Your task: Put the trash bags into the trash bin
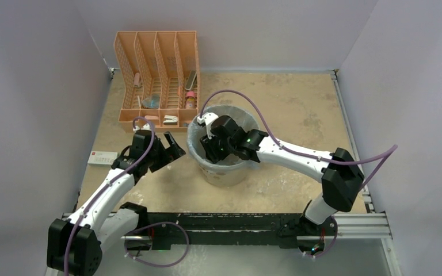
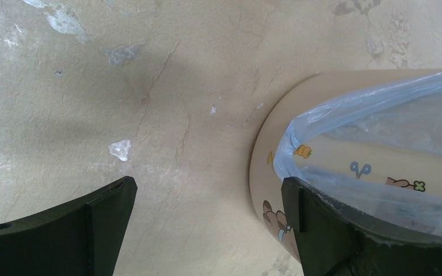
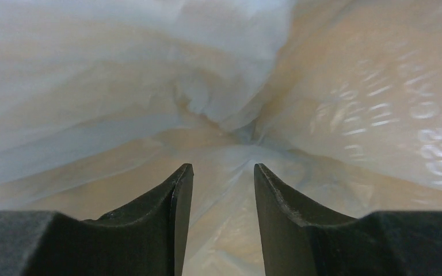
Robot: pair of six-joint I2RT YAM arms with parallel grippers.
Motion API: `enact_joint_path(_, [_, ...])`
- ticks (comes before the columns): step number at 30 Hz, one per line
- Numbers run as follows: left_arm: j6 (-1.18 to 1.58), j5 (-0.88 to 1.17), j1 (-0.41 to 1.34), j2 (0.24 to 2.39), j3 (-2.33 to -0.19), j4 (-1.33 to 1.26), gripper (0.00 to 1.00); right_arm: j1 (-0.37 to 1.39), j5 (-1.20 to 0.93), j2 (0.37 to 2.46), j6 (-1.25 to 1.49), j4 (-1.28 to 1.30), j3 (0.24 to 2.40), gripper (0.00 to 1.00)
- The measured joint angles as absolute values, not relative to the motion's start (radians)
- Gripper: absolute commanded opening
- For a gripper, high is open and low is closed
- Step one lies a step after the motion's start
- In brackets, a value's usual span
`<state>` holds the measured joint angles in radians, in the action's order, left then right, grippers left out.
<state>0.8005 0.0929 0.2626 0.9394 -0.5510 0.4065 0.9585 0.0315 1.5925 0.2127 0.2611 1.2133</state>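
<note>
Top external view: the bin [image 1: 225,172] is being seen upright on the tabletop [image 1: 299,115], the bag [image 2: 380,109] lining it and folding over its rim. Right fingers [image 3: 161,230] are being held partly apart inside the bin, with crinkled film just ahead of them and nothing clamped. Left fingers [image 2: 106,213] are being held wide apart just beside the bin's wall.

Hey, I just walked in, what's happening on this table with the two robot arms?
The right hand is down inside the trash bin, its fingers parted over the light-blue trash bag, which lines the inside and drapes over the rim. The left hand hangs wide open just beside the bin, holding nothing. An orange organizer stands behind.
</note>
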Motion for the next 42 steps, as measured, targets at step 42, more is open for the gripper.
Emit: enact_joint_path(42, [0.828, 0.143, 0.262, 0.833, -0.450, 0.389, 0.99, 0.993, 0.192, 1.704, 0.266, 0.196, 1.139, 0.44])
